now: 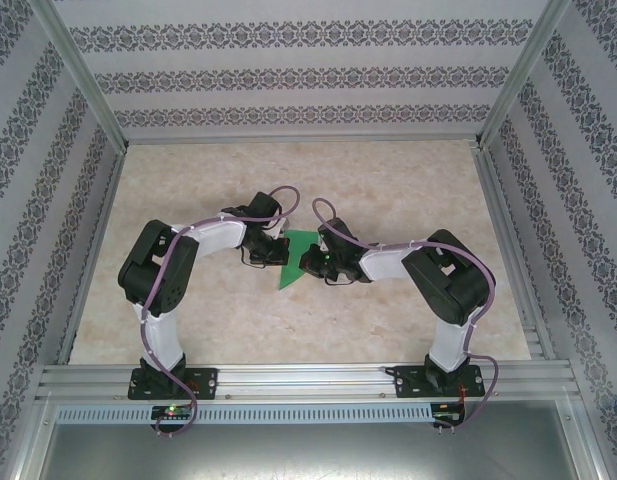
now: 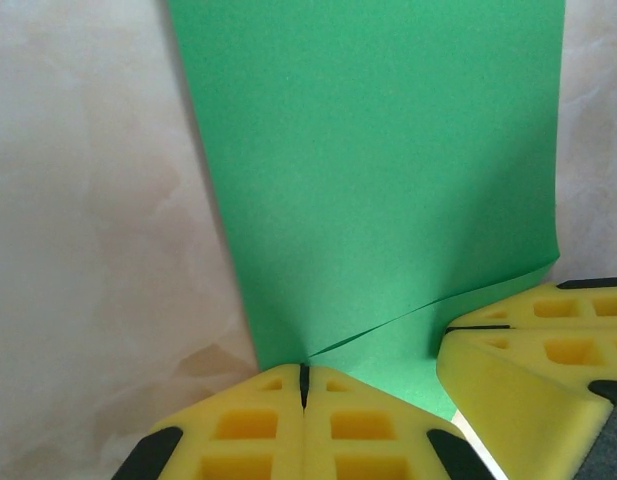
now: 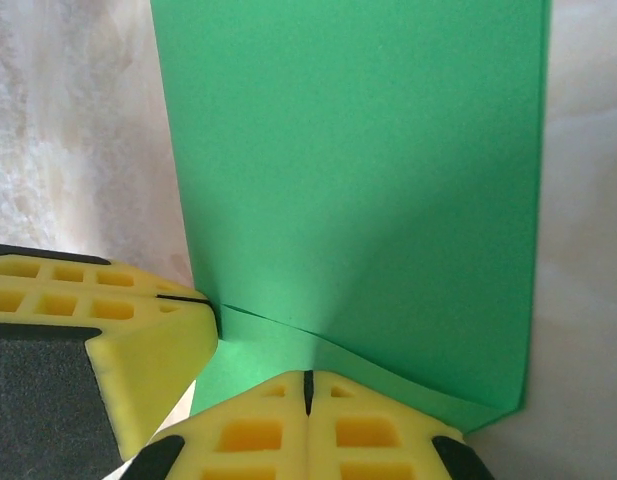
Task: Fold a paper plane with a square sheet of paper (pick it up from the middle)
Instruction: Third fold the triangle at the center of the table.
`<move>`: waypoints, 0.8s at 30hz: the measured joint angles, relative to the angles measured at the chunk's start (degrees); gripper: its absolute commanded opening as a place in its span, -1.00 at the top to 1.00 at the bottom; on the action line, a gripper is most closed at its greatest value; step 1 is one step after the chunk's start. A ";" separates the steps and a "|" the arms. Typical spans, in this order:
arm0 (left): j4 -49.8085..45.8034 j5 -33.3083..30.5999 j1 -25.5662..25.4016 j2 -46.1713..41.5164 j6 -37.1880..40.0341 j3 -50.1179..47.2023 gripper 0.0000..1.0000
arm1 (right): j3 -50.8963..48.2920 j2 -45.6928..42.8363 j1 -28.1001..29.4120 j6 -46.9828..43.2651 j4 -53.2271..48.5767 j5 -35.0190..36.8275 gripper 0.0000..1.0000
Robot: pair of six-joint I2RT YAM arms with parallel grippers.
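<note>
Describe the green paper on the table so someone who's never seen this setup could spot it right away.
Look to the middle of the beige marbled table, where the two arms' tips meet. The green sheet of paper lies there, gripped by the left gripper and right gripper. It is the only bright-green thing there, partly folded.

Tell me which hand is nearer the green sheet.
Neither: both touch it. The left hand is shut on the green sheet's edge; the right hand is shut on the same edge, just right of it.
</note>
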 measured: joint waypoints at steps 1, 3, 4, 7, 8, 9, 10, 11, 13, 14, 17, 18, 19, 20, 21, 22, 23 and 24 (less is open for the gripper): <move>0.00 -0.07 0.00 -0.13 -0.17 0.00 0.91 | 0.13 0.00 0.00 0.07 -0.26 0.20 1.00; -0.02 -0.57 0.00 -0.59 -0.81 0.00 0.81 | 0.44 0.00 0.13 0.24 -0.90 0.52 1.00; 0.04 -0.81 0.07 -1.22 -1.38 -0.11 0.72 | 0.52 0.00 0.15 0.35 -1.16 0.81 1.00; 0.94 -1.03 0.07 -5.60 -3.67 -2.14 0.68 | 0.74 0.00 0.15 0.70 -1.75 1.29 1.00; 1.49 -0.81 0.07 -7.89 -4.68 -3.37 0.68 | 0.74 0.00 0.17 0.98 -1.75 1.36 1.00; 1.95 -0.39 0.04 -9.53 -5.53 -4.33 0.70 | 0.74 0.00 0.26 1.31 -1.77 1.49 1.00; 2.95 0.31 0.04 -11.54 -6.75 -5.70 0.73 | 0.79 0.00 0.28 1.53 -1.84 1.70 1.00; 3.96 1.05 0.04 -12.94 -8.00 -6.93 0.75 | 0.87 0.02 0.44 1.70 -1.97 1.77 1.00; 5.75 2.60 -0.04 -14.29 -10.34 -8.98 0.79 | 1.03 0.02 0.55 1.92 -2.23 2.19 1.00; 6.78 3.54 -0.07 -14.43 -11.61 -10.14 0.80 | 1.09 0.04 0.55 1.97 -2.36 2.21 1.00; 9.05 5.86 -0.59 -14.12 -15.02 -13.16 0.83 | 1.09 0.07 0.63 2.47 -2.38 2.21 1.00; 9.42 6.47 -0.90 -13.88 -15.82 -13.70 0.84 | 1.09 0.09 0.63 2.67 -2.38 2.29 1.00; 9.75 6.99 -1.33 -13.51 -16.72 -14.03 0.85 | 1.11 0.11 0.63 2.89 -2.36 2.36 1.00; 10.21 7.58 -1.81 -13.07 -17.35 -14.14 0.85 | 1.11 0.11 0.63 3.04 -2.36 2.36 1.00; 10.80 7.98 -2.27 -12.63 -17.99 -14.19 0.85 | 1.11 0.11 0.63 3.08 -2.36 2.36 1.00; 11.28 8.26 -2.60 -12.24 -18.40 -14.19 0.86 | 1.11 0.11 0.63 3.21 -2.36 2.36 1.00; 11.72 8.57 -2.97 -11.78 -18.82 -14.21 0.86 | 1.11 0.11 0.63 3.26 -2.36 2.36 1.00; 12.00 8.83 -3.21 -11.39 -19.21 -14.21 0.86 | 1.11 0.11 0.63 3.28 -2.36 2.36 1.00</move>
